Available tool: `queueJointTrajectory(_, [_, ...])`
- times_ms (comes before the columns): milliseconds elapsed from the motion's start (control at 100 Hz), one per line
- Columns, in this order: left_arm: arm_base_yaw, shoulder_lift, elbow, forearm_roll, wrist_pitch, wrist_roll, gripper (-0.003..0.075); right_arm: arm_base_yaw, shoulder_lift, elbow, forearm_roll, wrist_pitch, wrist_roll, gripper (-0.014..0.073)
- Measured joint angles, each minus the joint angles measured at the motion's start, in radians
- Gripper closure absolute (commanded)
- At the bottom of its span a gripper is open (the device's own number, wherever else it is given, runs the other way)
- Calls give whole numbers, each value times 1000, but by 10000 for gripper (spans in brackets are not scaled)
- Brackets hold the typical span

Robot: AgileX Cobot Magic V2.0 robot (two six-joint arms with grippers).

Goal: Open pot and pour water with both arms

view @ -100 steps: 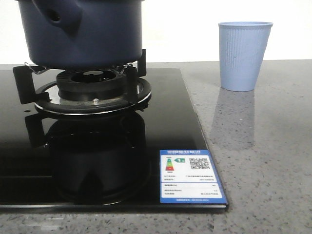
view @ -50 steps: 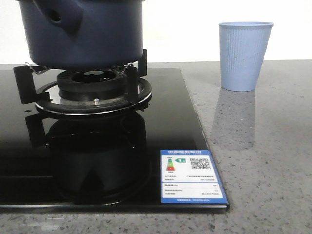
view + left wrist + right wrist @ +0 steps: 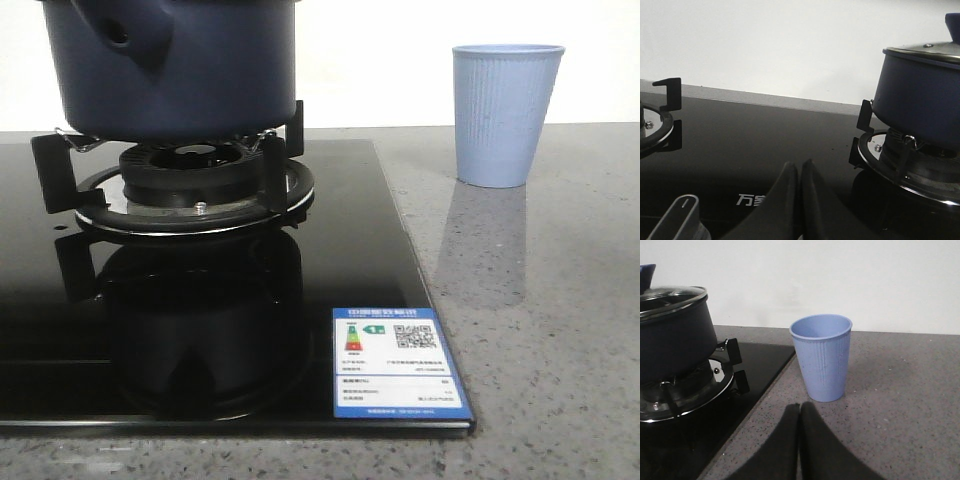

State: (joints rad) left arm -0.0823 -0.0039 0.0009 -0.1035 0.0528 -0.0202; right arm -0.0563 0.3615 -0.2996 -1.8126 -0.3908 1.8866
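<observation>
Front view: the pot (image 3: 175, 65) is a round, matte navy vessel sitting on the black pronged grate (image 3: 190, 185) of a burner set into a glossy black glass hob (image 3: 340, 250). Its top is cut off by the frame, so the lid cannot be seen here. A thick handle stub (image 3: 125, 35) with a hole points toward the camera and a little left. A blue-bordered label (image 3: 398, 362) sits at the hob's near right corner (its print is too small to read). To the right, well apart from the pot, a pale blue ribbed cup (image 3: 505, 112) stands upright on the speckled grey stone surface (image 3: 540, 330). Neither arm shows.

Left wrist view: the left end effector (image 3: 800, 172) has its two smooth black fingers pressed together, holding nothing, low over the hob. The pot (image 3: 920, 95) stands upright on its grate, with a metal-rimmed lid (image 3: 925, 50) in place; the knob is cut off by the frame. A second burner (image 3: 652, 125) is only partly in view.

Right wrist view: the right end effector (image 3: 800, 415) is likewise closed and empty, above the stone surface. The cup (image 3: 822, 357) stands just ahead of it, open mouth up, tapering to its base. The pot (image 3: 672, 337), beside the cup, carries a glass lid (image 3: 670, 296) with a steel rim.
</observation>
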Motion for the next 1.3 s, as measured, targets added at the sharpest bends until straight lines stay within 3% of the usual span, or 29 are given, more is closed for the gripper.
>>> queueJointTrajectory(70, [0,0,0,0,0,0,739,0,12,0,111,2,-133,650])
queueJointTrajectory(170, [0,0,0,0,0,0,739,2,40,4,408,6,-490,650])
queueJointTrajectory(320, [0,0,0,0,0,0,739,22,80,39,1013,61,-1075,650])
queueJointTrajectory(430, [0,0,0,0,0,0,739,75,82,83,1434,182,-1494,650])
queueJointTrajectory(540, [0,0,0,0,0,0,739,129,44,137,1622,312,-1741,650])
queueJointTrajectory(680, [0,0,0,0,0,0,739,140,-79,206,1696,335,-1818,650])
queueJointTrajectory(970, [0,0,0,0,0,0,739,95,-340,310,1758,425,-1831,650])
queueJointTrajectory(1050, [0,0,0,0,0,0,739,87,-364,310,1762,505,-1831,650])
queueJointTrajectory(1300, [0,0,0,0,0,0,739,88,-370,310,1765,566,-1831,650])
